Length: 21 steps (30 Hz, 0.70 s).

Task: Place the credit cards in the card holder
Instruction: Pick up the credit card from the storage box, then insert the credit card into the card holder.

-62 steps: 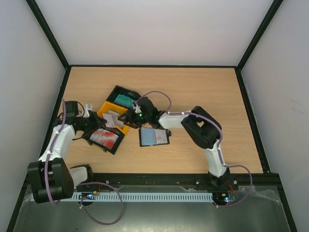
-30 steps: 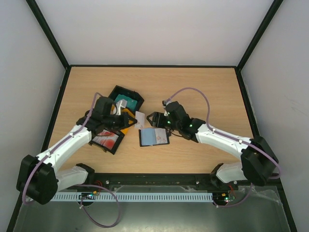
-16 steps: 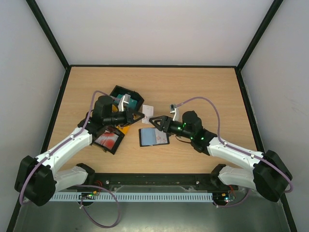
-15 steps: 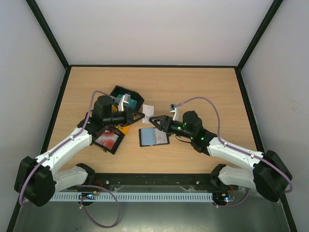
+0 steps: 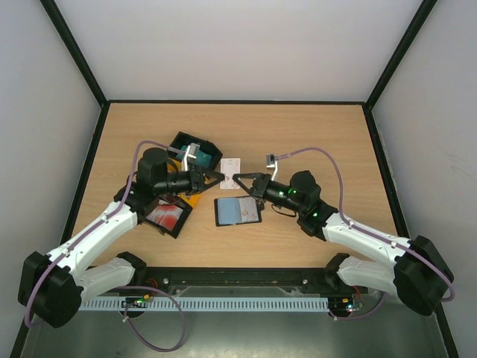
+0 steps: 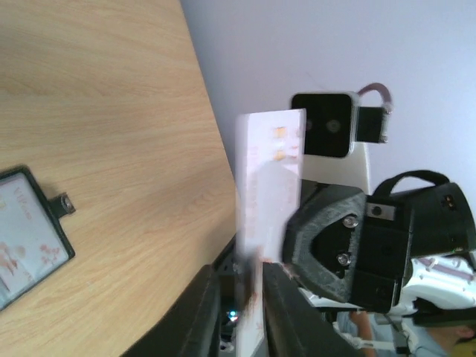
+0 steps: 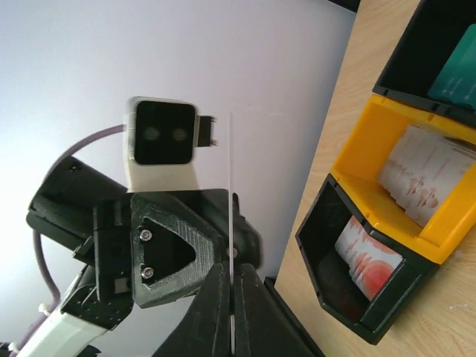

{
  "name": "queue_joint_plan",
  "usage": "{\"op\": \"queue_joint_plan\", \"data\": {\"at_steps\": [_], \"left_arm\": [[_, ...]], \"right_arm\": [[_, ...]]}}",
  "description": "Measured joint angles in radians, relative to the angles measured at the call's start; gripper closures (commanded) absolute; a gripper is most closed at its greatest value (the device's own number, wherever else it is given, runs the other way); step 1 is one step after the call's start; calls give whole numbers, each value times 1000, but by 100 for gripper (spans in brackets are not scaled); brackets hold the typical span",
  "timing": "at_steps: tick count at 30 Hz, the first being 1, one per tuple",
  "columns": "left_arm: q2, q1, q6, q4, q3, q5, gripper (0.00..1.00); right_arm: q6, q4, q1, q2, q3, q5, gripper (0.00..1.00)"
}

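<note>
both arms reach in over the middle of the table (image 5: 320, 134), tips meeting nose to nose above it. a white card (image 6: 264, 193) with small reddish marks is held up in the air between them, off the wood.

right claw (image 7: 230, 294): fingers together, clamped on one edge of the white card. in its own wrist view the card shows edge-on, a thin white line rising out of the pinch.

left claw (image 6: 247, 320): the card runs between its two fingers, with a thin dark gap visible on one side. cannot tell whether it grips the card or only flanks it.

card holder (image 5: 238, 211): lies open and flat on the table, just on the near side of the two claws, touched by neither. its open face shows pale blue and whitish panels with faint red marks. a clasp strap (image 6: 64, 204) sticks out from one side.

left of the holder is a slanted row of three open trays:
- far black tray (image 7: 405, 52), with a teal card (image 7: 455, 68) inside
- yellow tray (image 7: 361, 152) in the middle, holding a whitish card (image 7: 424, 175) with red marks
- near black tray (image 5: 179, 224), holding a red-and-white card (image 5: 164, 214)

in the overhead view the left arm passes over the yellow tray and hides most of it.
</note>
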Motion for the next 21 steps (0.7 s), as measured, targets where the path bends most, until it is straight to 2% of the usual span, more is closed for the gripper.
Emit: {"op": "queue_joint_plan", "data": {"at_steps": [2,4,9,14,21], "left_arm": [[-4,0,17,-32,2,-9,57],[-6,0,45,-103,12,-43,49],[5,-3,135,-286,29,-224,39],[94,-27,163,-340,23,-349,41],[284,-90,152,-291,-7,-413,56]], "right_arm": [[-8,-9,-2,-15,0,0,98],[-32,-51,-4,-32,1,8,98],[-132,-253,-58,-27,6,33,98],[-222,-415,-108,77,6,30,98],[-300,-485,-119,281,13,-12,98]]}}
